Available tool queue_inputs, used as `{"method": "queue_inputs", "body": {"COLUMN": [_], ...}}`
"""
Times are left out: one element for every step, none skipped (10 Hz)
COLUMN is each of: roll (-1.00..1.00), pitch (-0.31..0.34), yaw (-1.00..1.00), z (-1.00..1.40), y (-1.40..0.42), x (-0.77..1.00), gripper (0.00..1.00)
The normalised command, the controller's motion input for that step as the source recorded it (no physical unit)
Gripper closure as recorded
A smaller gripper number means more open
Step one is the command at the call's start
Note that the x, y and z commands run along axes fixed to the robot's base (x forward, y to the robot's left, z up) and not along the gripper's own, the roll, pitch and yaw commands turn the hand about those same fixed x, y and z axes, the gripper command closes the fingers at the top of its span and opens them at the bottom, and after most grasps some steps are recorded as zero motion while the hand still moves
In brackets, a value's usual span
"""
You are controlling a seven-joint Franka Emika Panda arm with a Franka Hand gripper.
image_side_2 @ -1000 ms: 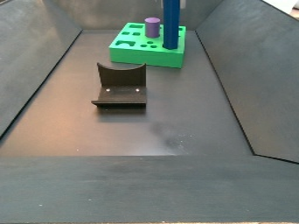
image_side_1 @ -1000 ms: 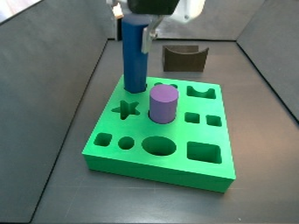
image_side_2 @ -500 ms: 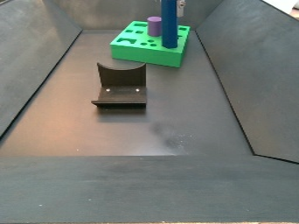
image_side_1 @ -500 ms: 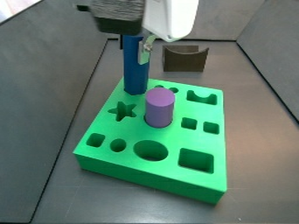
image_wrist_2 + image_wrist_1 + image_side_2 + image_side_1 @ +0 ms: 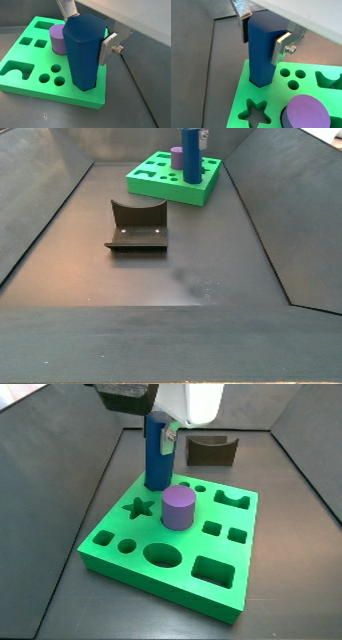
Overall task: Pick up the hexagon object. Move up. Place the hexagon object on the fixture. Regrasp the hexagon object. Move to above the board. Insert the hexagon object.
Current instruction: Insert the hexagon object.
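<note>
Hand above the green board, at its corner nearest the fixture, silver fingers clamped flat against opposite faces of the hexagon object, holding it upright. Blue bar standing vertical, lower end set in a hole of the board at that corner, in both wrist views; how deep it sits cannot be told. Just beside the bar, toward the board's middle, a stubby purple cylinder standing upright in its own hole, apart from the bar. Around them on the board: star hole, small round holes, large oval, square cutouts. Beyond the board, well apart from it, the dark fixture on the grey floor, notch uppermost.
</note>
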Motion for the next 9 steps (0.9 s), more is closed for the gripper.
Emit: {"method": "queue_inputs", "body": {"roll": [-0.25, -0.09, 0.0, -0.09, 0.0, -0.08, 0.0, -0.06, 0.0], "pitch": [0.001, -0.003, -0.241, 0.0, -0.237, -0.5, -0.5, -0.193, 0.0], "yaw": [-0.09, -0.04, -0.01, 0.0, 0.23, 0.0, 0.0, -0.09, 0.0], "z": [-0.65, -0.99, -0.25, 0.0, -0.41, -0.07, -0.19, -0.09, 0.0], "y": [0.23, 0.08, 0.06, 0.21, 0.33, 0.2, 0.29, 0.11, 0.0], "x": [0.28, 0.05, -0.18, 0.0, -0.24, -0.6, -0.6, -0.13, 0.0], "gripper": [1.0, 1.0, 1.0, 1.0, 1.0, 1.0, 1.0, 1.0, 1.0]}}
